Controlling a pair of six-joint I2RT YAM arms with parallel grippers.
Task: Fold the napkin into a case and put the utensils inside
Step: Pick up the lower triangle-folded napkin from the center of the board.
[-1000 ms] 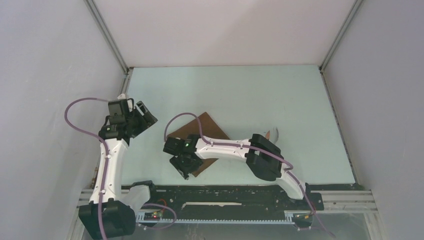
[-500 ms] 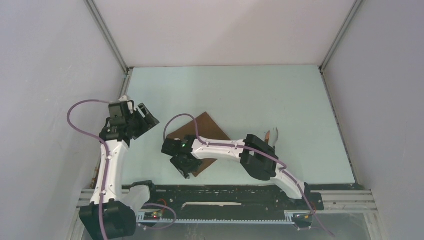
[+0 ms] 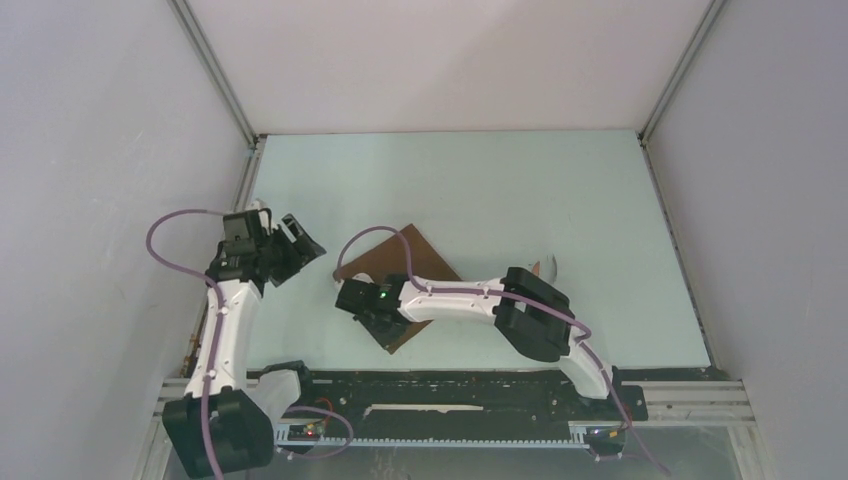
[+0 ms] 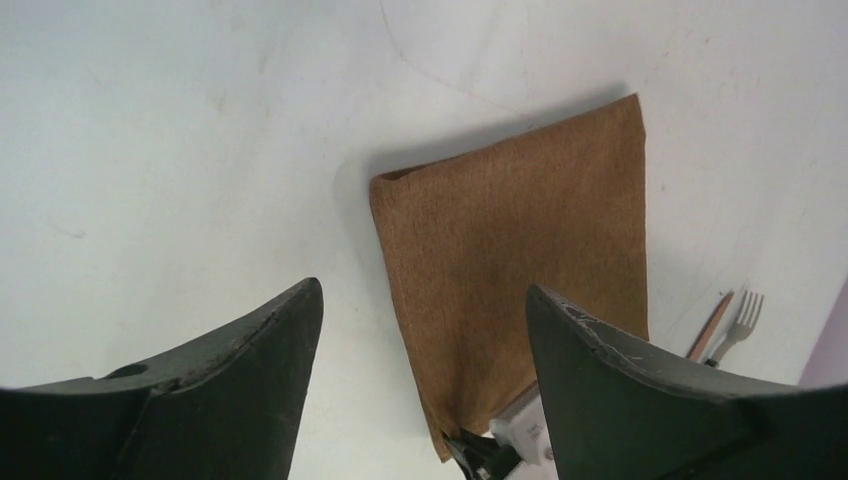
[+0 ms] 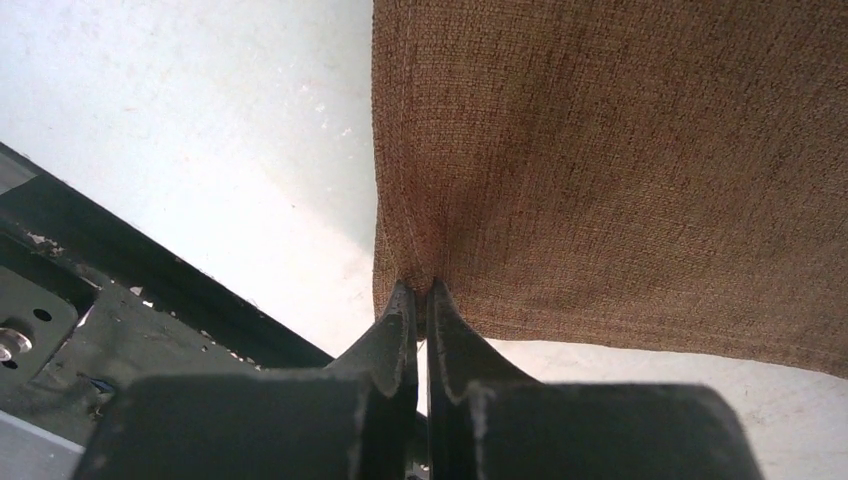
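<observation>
Brown woven cloth puckers between the closed jaws of the right end effector (image 5: 420, 292), which has pinched the napkin (image 5: 620, 170) right at its near corner. In the right wrist view the weave gathers into small creases where the fingers meet, so the grip looks firm on fabric, not on air. From above, that end effector (image 3: 384, 322) sits at the napkin's corner nearest the arm bases, low over the counter (image 3: 520, 190).

The left end effector (image 4: 422, 292) hangs with its jaws wide apart and holds nothing. It is off to the left of the napkin (image 4: 520, 260) and looks down across it. From above, it (image 3: 300, 245) is near the cloth's left corner but clear of it.

The napkin (image 3: 400, 255) lies flat as a tilted rectangle on the counter. Its far left corner shows a doubled edge, so it seems to be folded over once already. The utensils (image 4: 728, 322), a fork and a slim brown-handled piece, lie side by side on the counter just beyond the napkin's right edge, apart from it.

The cloth is soft, light and limp. It will drape and sag from any single pinch, and the layers may slide apart, so it is best held at corners or along the hem, both layers together. The coarse weave should give the pads good purchase. The utensils are stiff, thin and lie flat; the handles look the surest place to take them.
</observation>
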